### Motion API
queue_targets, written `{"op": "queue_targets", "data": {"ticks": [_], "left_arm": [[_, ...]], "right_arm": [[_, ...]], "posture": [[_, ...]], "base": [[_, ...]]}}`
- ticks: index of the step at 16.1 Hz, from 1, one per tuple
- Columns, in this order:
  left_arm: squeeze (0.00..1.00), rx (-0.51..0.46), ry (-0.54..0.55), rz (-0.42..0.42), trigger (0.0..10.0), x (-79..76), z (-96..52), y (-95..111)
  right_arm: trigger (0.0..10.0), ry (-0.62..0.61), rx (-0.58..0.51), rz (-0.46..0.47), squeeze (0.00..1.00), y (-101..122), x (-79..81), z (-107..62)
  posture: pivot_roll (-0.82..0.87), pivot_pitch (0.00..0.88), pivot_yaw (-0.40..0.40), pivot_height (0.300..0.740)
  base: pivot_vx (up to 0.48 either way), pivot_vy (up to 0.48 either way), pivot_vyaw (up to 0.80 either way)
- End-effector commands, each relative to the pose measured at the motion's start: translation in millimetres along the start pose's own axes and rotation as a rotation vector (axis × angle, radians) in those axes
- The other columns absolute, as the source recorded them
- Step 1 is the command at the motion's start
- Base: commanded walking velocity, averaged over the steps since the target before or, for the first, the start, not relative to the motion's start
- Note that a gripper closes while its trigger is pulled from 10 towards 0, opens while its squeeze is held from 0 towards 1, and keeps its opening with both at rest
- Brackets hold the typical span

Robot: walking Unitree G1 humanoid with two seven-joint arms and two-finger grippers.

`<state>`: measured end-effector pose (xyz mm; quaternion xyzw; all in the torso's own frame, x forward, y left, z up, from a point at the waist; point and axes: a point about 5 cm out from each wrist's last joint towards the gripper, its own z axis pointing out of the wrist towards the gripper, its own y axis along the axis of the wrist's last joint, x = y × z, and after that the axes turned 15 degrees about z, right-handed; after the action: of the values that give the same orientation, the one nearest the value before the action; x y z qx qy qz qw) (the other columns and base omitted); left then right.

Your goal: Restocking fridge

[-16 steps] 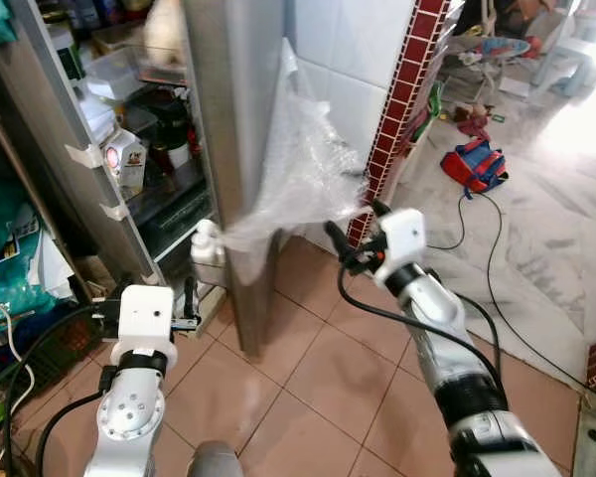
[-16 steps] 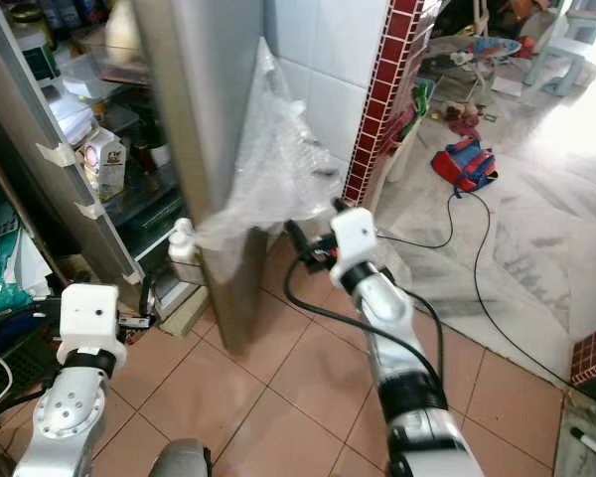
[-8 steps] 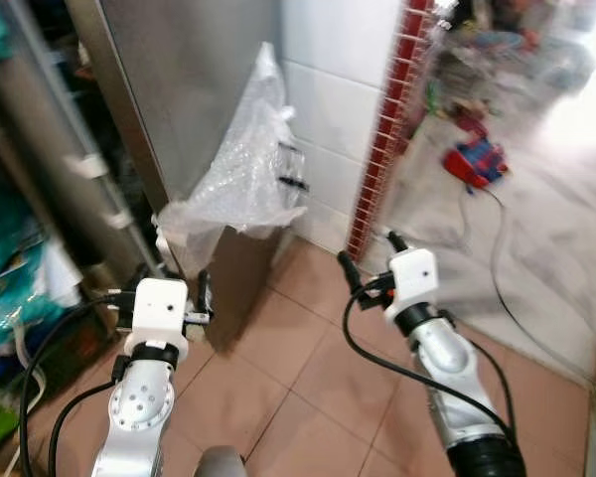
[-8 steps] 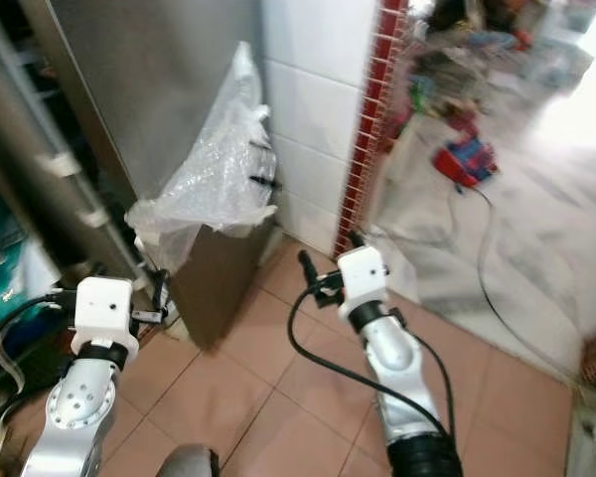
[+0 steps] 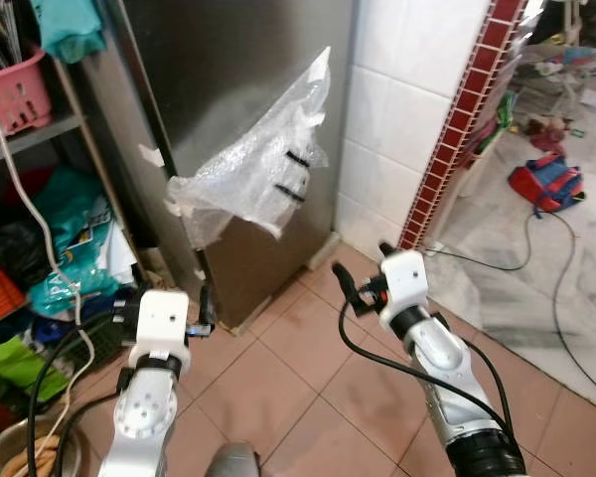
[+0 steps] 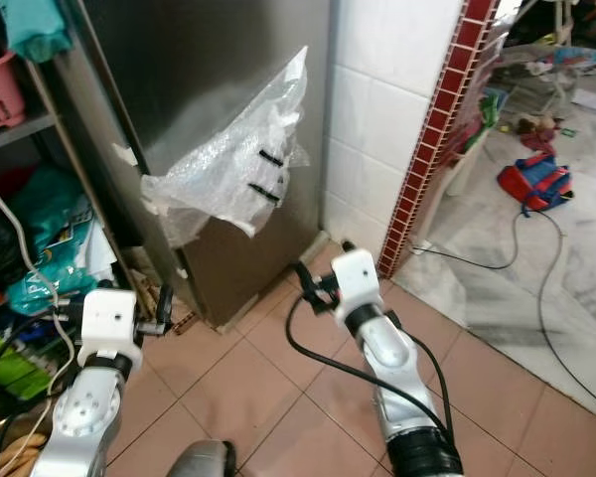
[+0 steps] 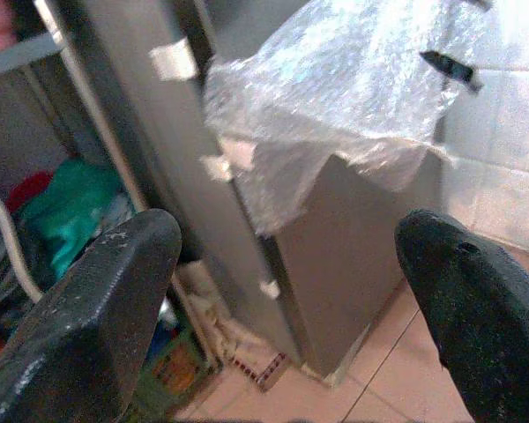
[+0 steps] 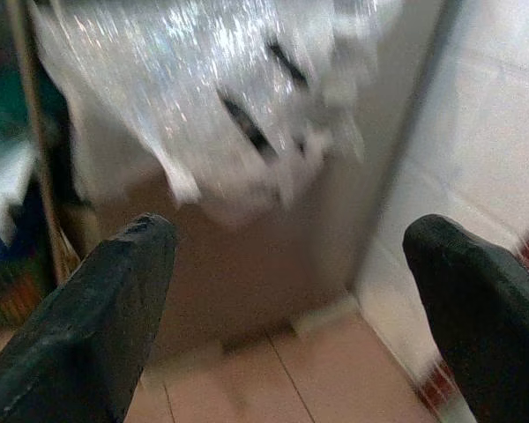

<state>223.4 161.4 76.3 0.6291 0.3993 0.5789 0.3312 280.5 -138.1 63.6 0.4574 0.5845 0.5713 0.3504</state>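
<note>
Fridge: the grey fridge (image 5: 248,119) stands ahead of both grippers, its door shut, with white tiled wall (image 5: 417,109) just beside it and a red tile strip (image 5: 462,129) beyond that.
Plastic sheet: a crumpled clear plastic sheet (image 5: 258,174) hangs on the fridge front, taped with two short black strips, above the height of both grippers.
Left gripper: the left gripper (image 7: 282,291) is spread wide and holds nothing; its two black fingers (image 7: 79,317) frame the lower corner of the fridge without touching it.
Left gripper place: near the lower corner of the fridge, on the shelf side, above the tiled floor (image 5: 308,397).
Right gripper: the right gripper (image 8: 291,308) is also spread wide and empty, pointing at the fridge front under the plastic sheet, apart from it.
Right gripper place: near the fridge corner that meets the white tiled wall, low down.
Left arm: silver, bent up from below, wrist block level and facing the fridge.
Right arm: silver, reaching forward and up from the lower edge of the head views, a black cable looped beside it.
Beside the fridge: a shelf (image 5: 40,124) with a pink basket (image 5: 15,89), green bags (image 5: 65,214) below it.
Beyond the fridge: a blue and red bag (image 5: 544,186) lies on the marble floor, well apart, past the red tile strip.
</note>
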Motion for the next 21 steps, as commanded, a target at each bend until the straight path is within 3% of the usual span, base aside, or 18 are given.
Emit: {"op": "queue_targets", "data": {"ticks": [1,3,4,5,8,9,10,12,15,17,21], "left_arm": [[0.00,-0.008,-0.024,-0.004,10.0,-4.5,4.5,0],[0.00,-0.010,-0.045,-0.011,10.0,-8.6,10.2,-1],[0.00,-0.003,-0.044,-0.021,10.0,-8.7,12.7,-4],[0.00,0.017,-0.043,-0.040,10.0,-7.8,14.9,-9],[0.00,-0.008,-0.056,-0.081,10.0,-9.7,18.0,-7],[0.00,-0.039,-0.063,-0.091,10.0,-11.8,19.8,1],[0.00,-0.048,-0.060,-0.095,10.0,-12.0,20.0,3],[0.00,-0.051,-0.046,-0.123,10.0,-8.8,18.8,4],[0.00,-0.031,-0.052,-0.135,10.0,-9.8,16.6,0],[0.00,-0.062,-0.079,-0.141,10.0,-13.9,20.7,8],[0.00,-0.085,-0.035,-0.149,10.0,-9.5,31.4,18]], "right_arm": [[10.0,0.000,0.012,-0.029,0.00,3,-6.9,5.2],[10.0,0.012,0.058,-0.077,0.00,4,-12.3,10.0],[10.0,-0.024,0.049,-0.136,0.00,6,-17.8,11.1],[10.0,0.011,0.034,-0.133,0.00,8,-17.5,8.8],[10.0,0.044,0.043,-0.067,0.00,1,-17.1,-6.0],[10.0,-0.032,0.019,-0.065,0.00,1,-19.6,-10.3],[10.0,-0.046,0.008,0.004,0.00,2,-17.4,-8.5],[10.0,-0.141,-0.096,0.034,0.00,11,-8.2,-3.5],[10.0,-0.226,-0.129,0.124,0.00,14,-4.2,1.5],[10.0,-0.154,-0.139,0.079,0.00,21,3.0,8.9],[10.0,-0.175,-0.157,0.077,0.00,37,-10.4,21.4]], "posture": [[0.12,0.000,0.034,0.740],[0.10,0.000,0.045,0.740],[0.09,0.000,0.051,0.740],[0.08,0.000,0.057,0.740],[0.08,0.000,0.045,0.740],[0.09,0.000,0.024,0.740],[0.10,0.000,0.021,0.740],[0.08,0.000,0.032,0.740],[0.08,0.000,0.046,0.740],[0.07,0.000,0.033,0.740],[0.08,0.000,0.010,0.740]], "base": [[0.000,0.000,0.00],[0.000,0.000,0.00],[0.000,0.000,0.00],[0.000,0.000,0.00],[0.000,0.000,0.00],[0.000,0.000,0.00],[0.000,0.000,0.00],[0.000,0.000,0.00],[0.085,0.000,-0.80],[0.270,0.000,-0.80],[0.277,0.000,-0.80]]}}
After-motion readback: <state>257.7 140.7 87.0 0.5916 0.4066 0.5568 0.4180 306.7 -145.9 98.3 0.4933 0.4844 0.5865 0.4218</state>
